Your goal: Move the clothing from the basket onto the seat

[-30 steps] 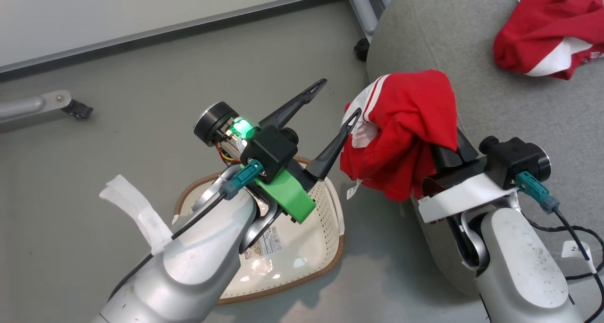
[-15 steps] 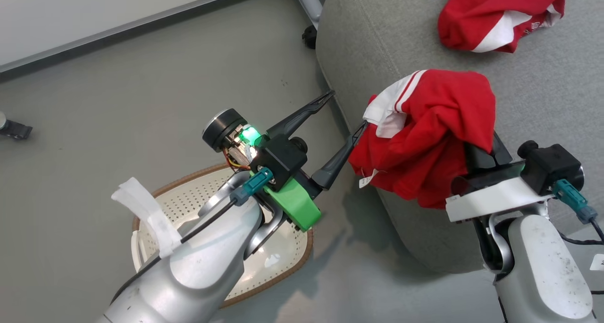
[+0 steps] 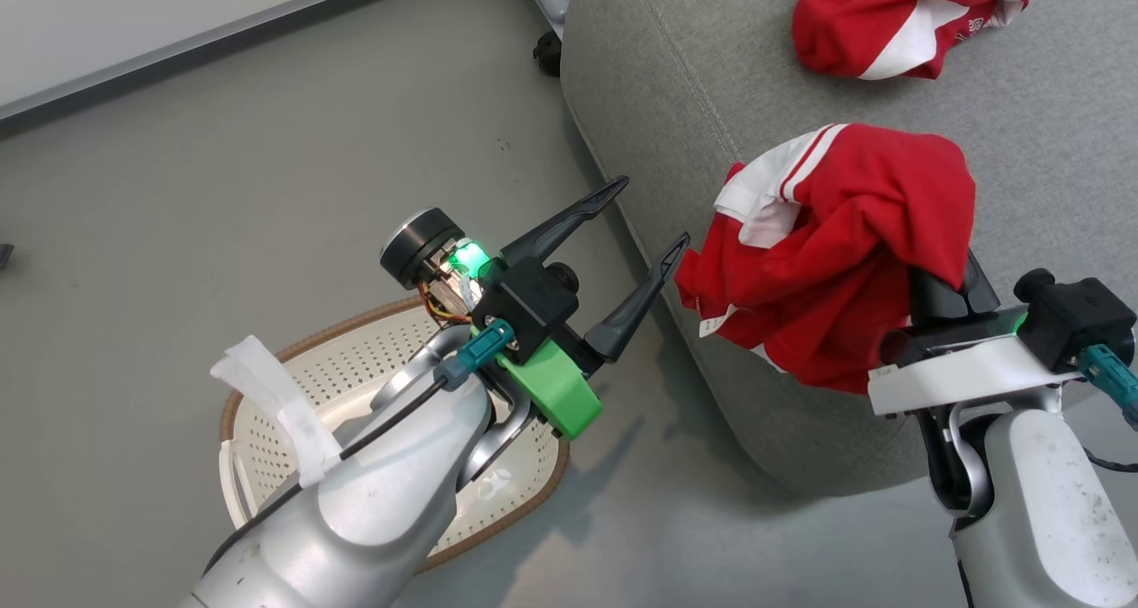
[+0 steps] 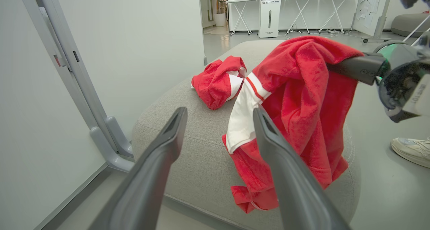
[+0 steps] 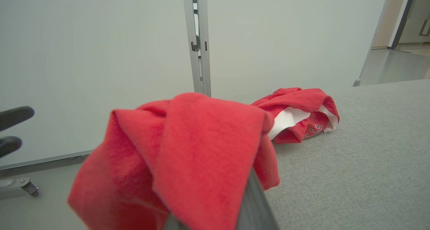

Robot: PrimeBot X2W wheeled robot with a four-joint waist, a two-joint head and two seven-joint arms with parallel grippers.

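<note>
The right tool (image 3: 942, 292) is pinching the soft, light garment (image 3: 836, 252), which is drooping around it; bunched folds probably grip best. The left tool (image 3: 648, 210) is standing spread.

Grey floor (image 3: 222, 146), white partition wall (image 5: 100, 55) — folding tables (image 4: 300, 11) far behind

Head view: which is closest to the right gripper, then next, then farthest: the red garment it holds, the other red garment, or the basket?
1. held garment, draped on the right gripper.
2. other garment, farther up the seat.
3. basket, far left.
</note>
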